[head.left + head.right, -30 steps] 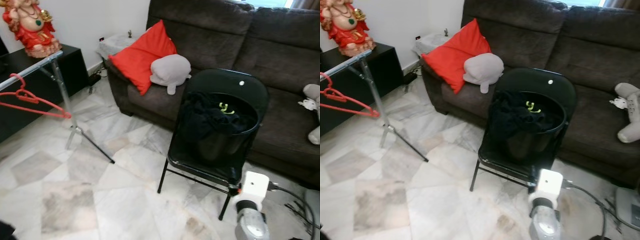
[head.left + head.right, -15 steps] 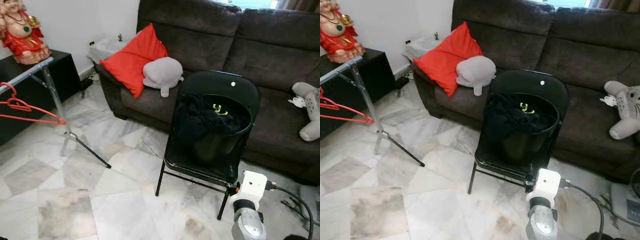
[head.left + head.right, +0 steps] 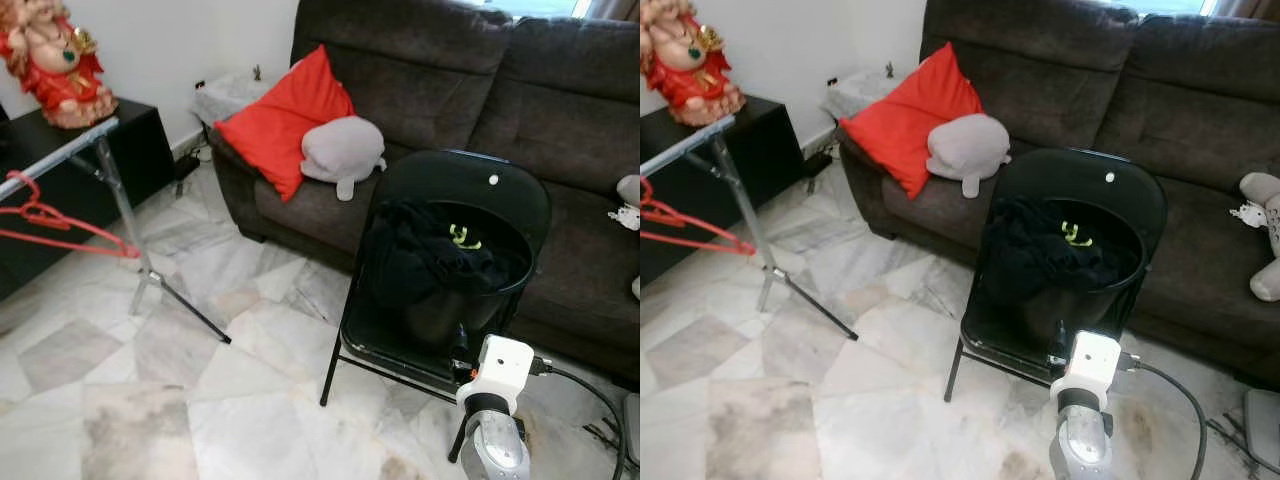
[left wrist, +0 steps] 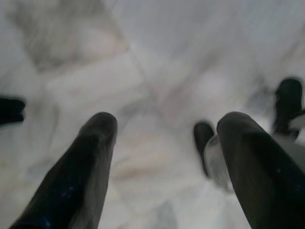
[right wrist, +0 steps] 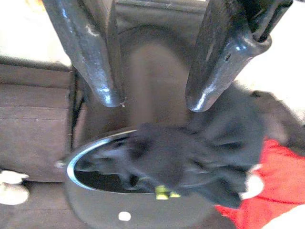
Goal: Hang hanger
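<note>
Marble floor [image 3: 250, 400] — red hanger [image 3: 62, 222] on rack, well apart from right pincer [image 5: 155, 102].

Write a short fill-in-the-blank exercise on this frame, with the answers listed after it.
1. The hanger on the metal rack is coloured ____.
2. The black bucket of dark clothes stands on a ____.
3. The fingers of the right gripper are ____.
4. The red cushion lies on the ____.

Missing words: red; chair; open; sofa
</note>
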